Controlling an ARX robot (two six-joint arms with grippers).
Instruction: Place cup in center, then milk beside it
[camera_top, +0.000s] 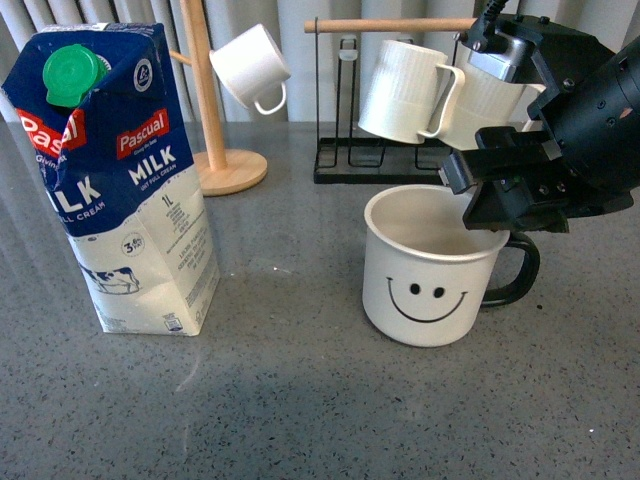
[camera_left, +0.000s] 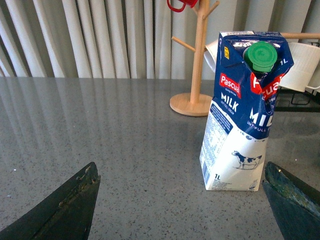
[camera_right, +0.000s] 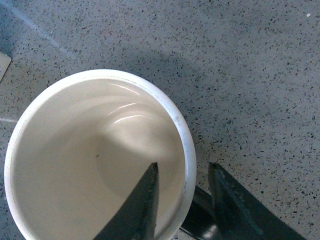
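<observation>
Cup (camera_top: 432, 275): standing upright on the counter (camera_top: 300, 410), a little right of the middle in the front view, smiley face turned toward my body camera, black handle (camera_top: 520, 275) pointing to my right.
Right tool (camera_right: 182, 169): hanging over the rim on the handle side, one finger inside the cup and one outside. The jaws are only narrowly apart, with a gap showing on both sides of the wall, so I am reading it as not clamped.
Step in hand: cup placement, judged nearly complete. I am either letting go or adjusting.
Next move: lift straight up so the inner finger clears the rim without tipping the cup.
Milk (camera_top: 115, 180): standing upright at the left of the counter, well apart from the cup, untouched.
Left tool (camera_left: 180, 167): jaws spread wide, holding nothing, facing the milk from a short way off.
After that: close the left tool on the carton body, below the green cap (camera_top: 72, 72), and set it just beside the cup.
Carton writing: "Pascual", "MILK", "1L", "FULL CREAM" in part. Finer print is too small to read.
Cup writing: none.
Behind: wooden mug tree (camera_top: 205, 100) and black rack (camera_top: 365, 160), both holding pale mugs.
</observation>
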